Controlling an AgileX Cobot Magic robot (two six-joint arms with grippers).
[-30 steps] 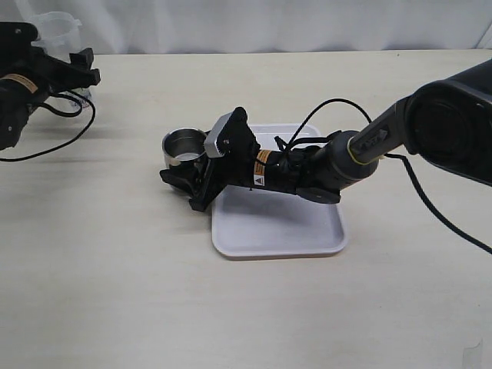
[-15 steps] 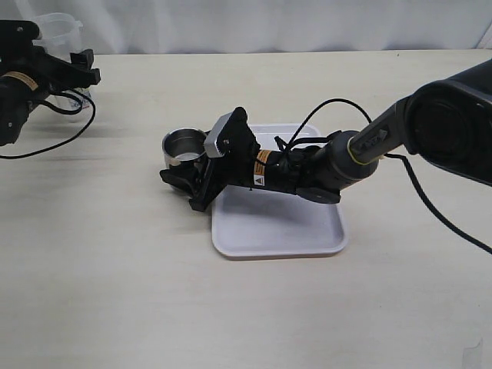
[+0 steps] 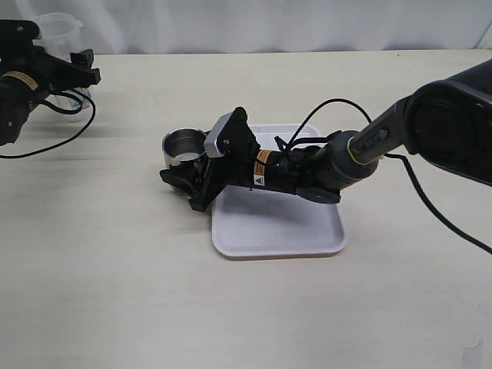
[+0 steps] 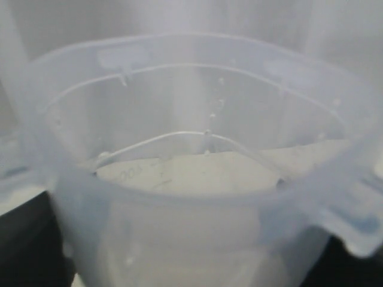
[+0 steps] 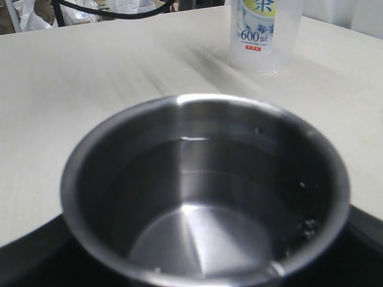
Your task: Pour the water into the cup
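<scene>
Far left, near back of bench [image 3: 115, 269]: left end effector [image 3: 86, 68] right beside translucent plastic container [image 3: 58, 27]. In left wrist view, container mouth very close, dark jaw parts on both sides; gripping or only spread around it, cannot tell. Middle: steel cup [image 3: 184, 146] upright on bench, just left of white tray [image 3: 277, 231]. Right end effector [image 3: 183, 165] low at cup, jaws either side; pressing or loose, cannot tell.

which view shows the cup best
The right wrist view: the cup fills the picture, its inside open to see. The exterior view shows it small, beside the tray. The left wrist view misses it.
</scene>
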